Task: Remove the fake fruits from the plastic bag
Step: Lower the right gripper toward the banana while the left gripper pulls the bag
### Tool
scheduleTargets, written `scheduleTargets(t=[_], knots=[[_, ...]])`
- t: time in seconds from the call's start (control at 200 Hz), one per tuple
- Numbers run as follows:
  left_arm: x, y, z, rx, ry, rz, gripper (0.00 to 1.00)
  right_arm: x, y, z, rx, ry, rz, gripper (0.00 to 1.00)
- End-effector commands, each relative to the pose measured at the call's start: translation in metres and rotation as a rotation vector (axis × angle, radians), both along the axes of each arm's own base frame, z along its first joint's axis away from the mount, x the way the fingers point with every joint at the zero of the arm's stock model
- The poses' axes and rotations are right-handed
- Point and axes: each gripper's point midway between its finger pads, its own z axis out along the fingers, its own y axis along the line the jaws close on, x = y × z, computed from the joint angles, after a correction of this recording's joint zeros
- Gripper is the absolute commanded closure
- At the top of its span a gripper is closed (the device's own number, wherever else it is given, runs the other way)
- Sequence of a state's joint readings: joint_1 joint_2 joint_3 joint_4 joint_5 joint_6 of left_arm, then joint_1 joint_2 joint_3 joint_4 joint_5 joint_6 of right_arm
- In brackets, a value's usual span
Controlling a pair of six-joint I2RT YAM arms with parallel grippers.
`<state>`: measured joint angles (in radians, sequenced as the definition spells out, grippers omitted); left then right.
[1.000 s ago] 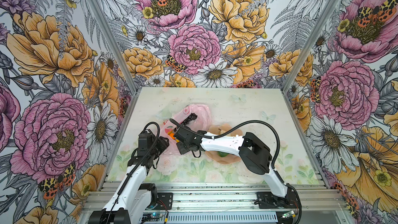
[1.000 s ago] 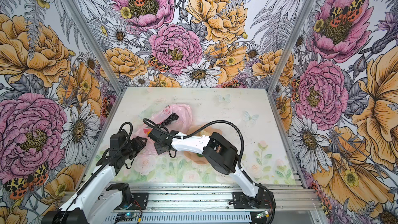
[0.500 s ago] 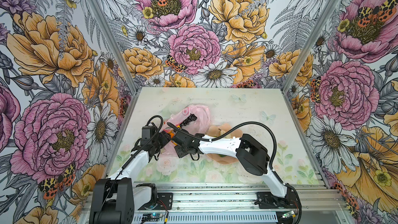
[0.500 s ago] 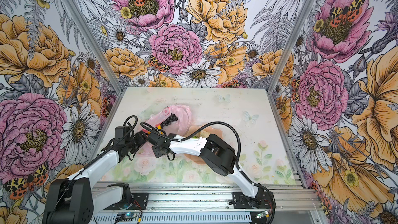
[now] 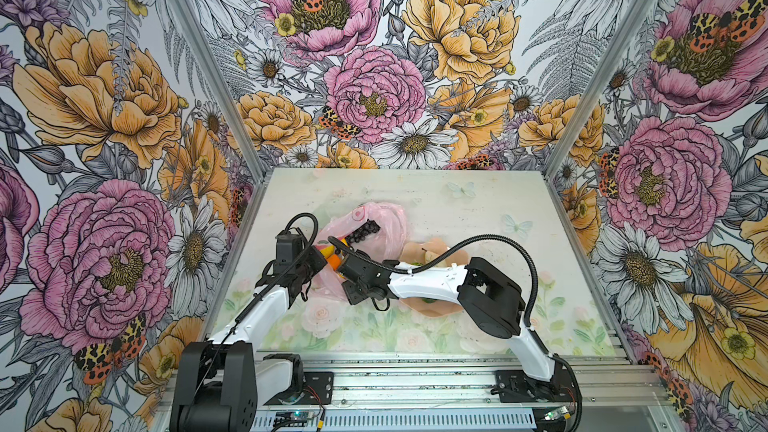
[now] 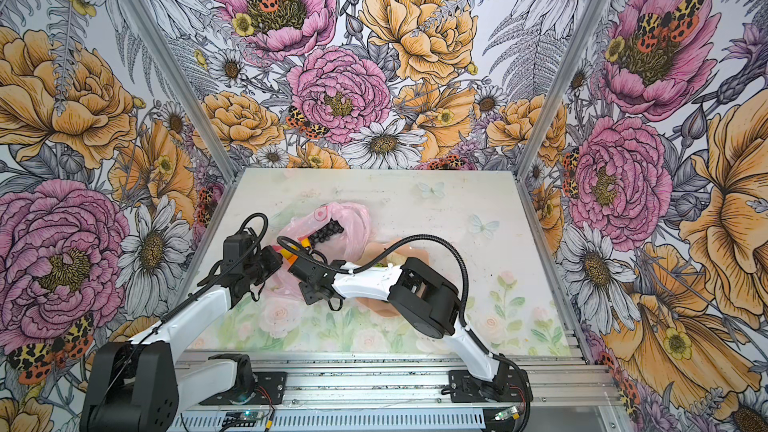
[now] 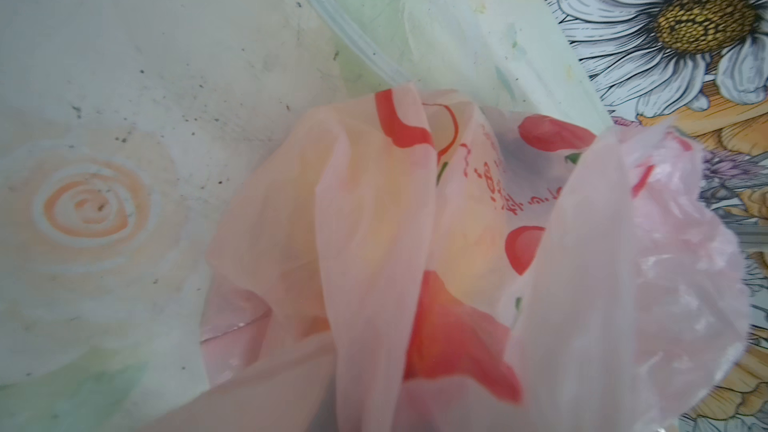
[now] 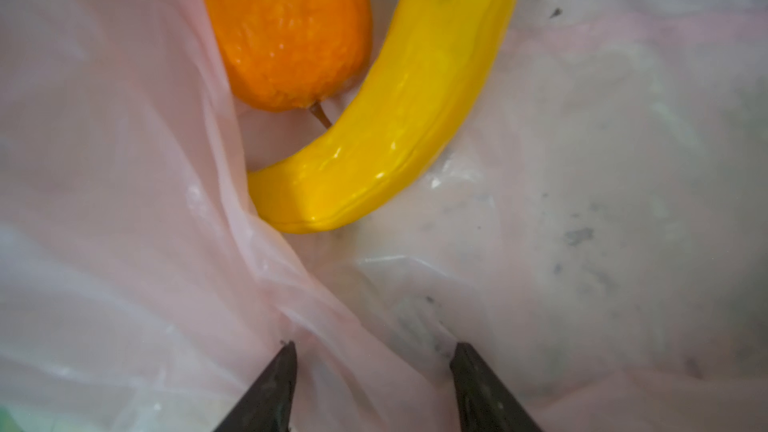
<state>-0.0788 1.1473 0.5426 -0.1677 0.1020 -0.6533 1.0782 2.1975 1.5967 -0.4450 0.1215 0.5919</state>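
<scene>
Beyond the open right fingers, the stiff, slippery banana is best gripped mid-length, the bag being pinched by the left gripper.

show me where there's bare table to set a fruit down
Widest bare table: right of the dish, out to the right wall. Also bare: the far strip between the plastic bag and the back wall, and the near edge between the arm bases. Crowded left of centre, where bag, dish, left arm and right arm meet.
</scene>
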Motion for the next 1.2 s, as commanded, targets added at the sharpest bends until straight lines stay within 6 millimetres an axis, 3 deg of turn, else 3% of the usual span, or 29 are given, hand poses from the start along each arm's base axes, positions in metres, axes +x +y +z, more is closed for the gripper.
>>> scheduleTargets(t=[0.0, 0.135, 0.205, 0.275, 0.405, 0.495, 0.59, 0.761, 1.046, 1.196], knots=[[0.009, -0.015, 0.042, 0.096, -0.137, -0.063, 0.98, 0.016, -0.018, 0.016, 0.034, -0.004, -0.068, 0.38], [-0.014, -0.051, 0.07, 0.142, -0.272, -0.195, 1.0, 0.027, -0.028, 0.028, 0.088, -0.012, -0.105, 0.37], [-0.029, -0.056, 0.07, 0.145, -0.294, -0.212, 1.0, 0.029, -0.029, 0.032, 0.101, -0.02, -0.105, 0.37], [-0.041, -0.047, 0.055, 0.127, -0.256, -0.169, 1.0, 0.028, -0.025, 0.036, 0.114, -0.022, -0.094, 0.37], [-0.058, -0.003, 0.009, 0.049, -0.087, 0.0, 1.0, 0.025, -0.018, 0.048, 0.144, -0.033, -0.069, 0.35], [-0.062, 0.017, -0.005, -0.062, -0.063, 0.083, 1.0, 0.018, -0.009, 0.061, 0.162, -0.055, -0.03, 0.33], [-0.061, 0.03, -0.009, -0.104, -0.059, 0.123, 1.0, 0.011, 0.002, 0.075, 0.182, -0.081, 0.011, 0.31], [-0.053, 0.027, -0.015, -0.127, -0.037, 0.104, 1.0, 0.01, 0.021, 0.089, 0.215, -0.112, 0.042, 0.31], [-0.053, 0.034, -0.009, -0.092, -0.06, 0.13, 1.0, 0.022, 0.061, 0.087, 0.267, -0.108, 0.061, 0.31], [-0.057, 0.036, -0.008, -0.089, -0.059, 0.141, 1.0, 0.035, 0.077, 0.075, 0.272, -0.109, 0.06, 0.31]])
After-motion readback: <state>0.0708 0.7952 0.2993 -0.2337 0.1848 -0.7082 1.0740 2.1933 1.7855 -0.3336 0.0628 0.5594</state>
